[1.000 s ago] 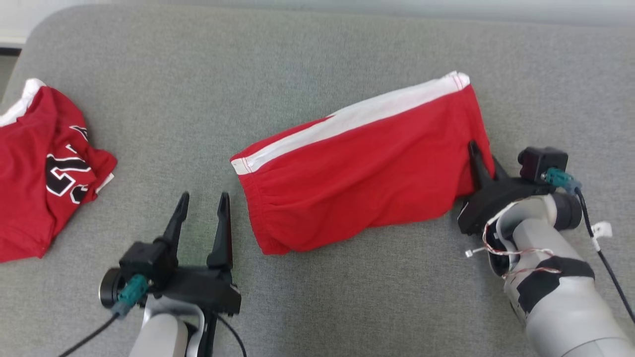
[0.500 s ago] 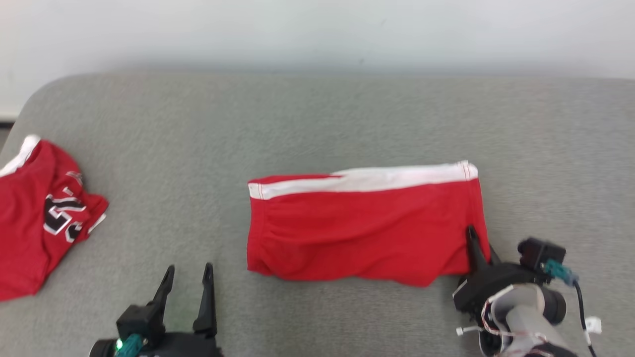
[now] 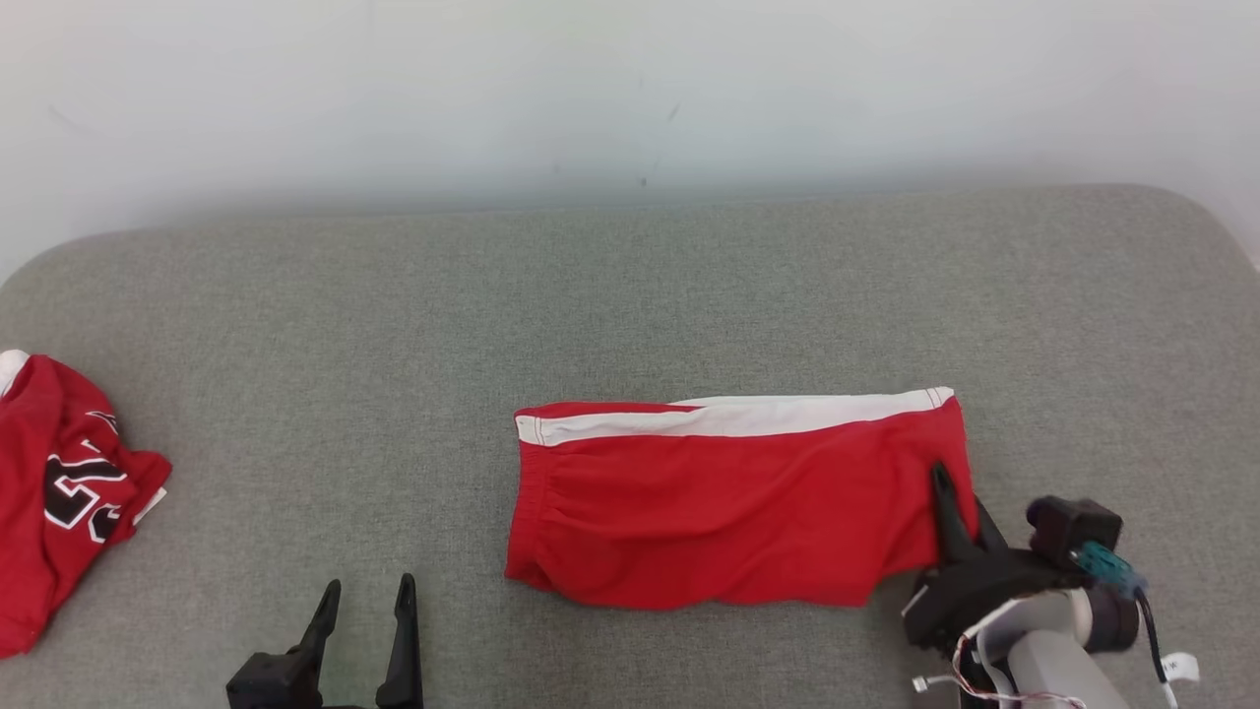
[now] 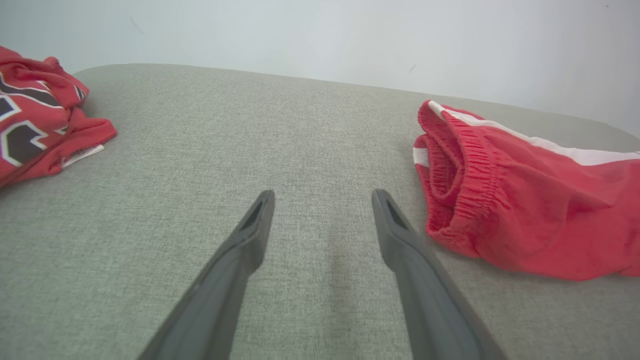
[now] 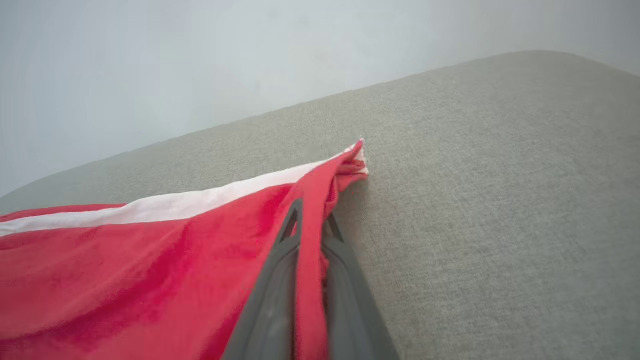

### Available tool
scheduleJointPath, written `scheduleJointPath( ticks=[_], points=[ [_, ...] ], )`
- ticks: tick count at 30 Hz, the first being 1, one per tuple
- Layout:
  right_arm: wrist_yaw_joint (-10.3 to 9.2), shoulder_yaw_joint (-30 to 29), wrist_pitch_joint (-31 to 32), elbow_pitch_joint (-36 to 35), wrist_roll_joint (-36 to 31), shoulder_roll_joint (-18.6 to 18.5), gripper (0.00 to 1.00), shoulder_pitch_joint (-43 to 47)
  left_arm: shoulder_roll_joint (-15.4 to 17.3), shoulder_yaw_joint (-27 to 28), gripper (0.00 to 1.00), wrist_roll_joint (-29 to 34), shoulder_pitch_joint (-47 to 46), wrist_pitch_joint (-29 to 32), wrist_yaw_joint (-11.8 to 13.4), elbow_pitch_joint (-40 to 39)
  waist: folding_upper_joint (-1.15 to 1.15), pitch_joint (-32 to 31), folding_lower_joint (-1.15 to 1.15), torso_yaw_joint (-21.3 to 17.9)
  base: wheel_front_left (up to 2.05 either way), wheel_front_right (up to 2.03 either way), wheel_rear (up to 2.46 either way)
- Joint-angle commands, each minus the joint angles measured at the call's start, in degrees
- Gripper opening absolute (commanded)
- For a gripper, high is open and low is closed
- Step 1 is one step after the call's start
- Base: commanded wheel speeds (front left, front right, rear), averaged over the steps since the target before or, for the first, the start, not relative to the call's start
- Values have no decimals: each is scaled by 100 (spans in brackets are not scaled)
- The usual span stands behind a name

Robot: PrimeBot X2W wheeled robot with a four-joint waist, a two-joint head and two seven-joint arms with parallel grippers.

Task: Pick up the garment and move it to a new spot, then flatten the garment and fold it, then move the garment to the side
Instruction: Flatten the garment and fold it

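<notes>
Red shorts (image 3: 728,517) folded, white side stripe, elastic waistband bunched.

Left arm: left gripper (image 3: 368,583) sits low, left of the garment (image 3: 728,512) and apart from it. Its fingers (image 4: 240,250) are spread wide, pointing forward, with nothing between them. Right arm: right gripper (image 3: 940,478) is at the garment's right edge, fingers pinched tight on the hem, red cloth sandwiched between them. The pale forearm (image 3: 1034,660) comes in from below-right of the garment, wrist bent toward it.
</notes>
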Motion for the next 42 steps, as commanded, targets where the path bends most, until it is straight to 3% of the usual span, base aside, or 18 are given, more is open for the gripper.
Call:
scheduleJointPath(
  ticks=[1, 10, 20, 21, 22, 23, 28, 32, 42],
  points=[
    [-14, 66, -6, -135, -101, 43, 0, -82, -2, -2, 100, -8, 48, -19, -13, 23, 0, 34, 1, 26, 0, 0, 0],
    [-13, 1302, -5, -853, -252, 283, 0, -493, -2, -176, 100, -85, -103, -19, -10, 83, 0, 98, 1, 303, 0, 0, 0],
    [-14, 3369, -6, -704, 306, 386, 0, -615, -2, -203, 100, -97, -13, -19, 23, 119, 0, 30, 1, 741, 0, 0, 0],
    [-14, 3549, -5, -687, 446, 388, 22, -588, -2, -201, 100, -93, -7, -19, 25, 124, 0, 21, 1, 759, 0, 0, 0],
    [-13, 3744, -6, -729, 623, 390, 64, -566, -3, -201, 100, -89, -5, -19, 25, 128, 0, 13, 1, 770, 0, 0, 0],
    [-14, 3897, -6, -754, 746, 387, 100, -556, -4, -200, 100, -86, -5, -19, 31, 128, 0, 6, 1, 776, 0, 0, 0],
    [-14, 4245, -4, -829, 962, 381, 100, -521, -3, -123, 100, -45, 20, -19, 49, 90, 0, -33, 1, 683, 0, 0, 0],
    [-14, 3888, -5, -840, 768, 379, 100, -423, -3, -2, 100, 56, 56, -19, 91, -29, 0, -68, 1, 465, 0, 0, 0],
    [-14, 1428, -5, -1313, -717, 330, 100, 460, -1, 213, 100, 266, 128, -19, 195, -323, 0, -35, 1, -134, 0, 0, 0]
  ],
)
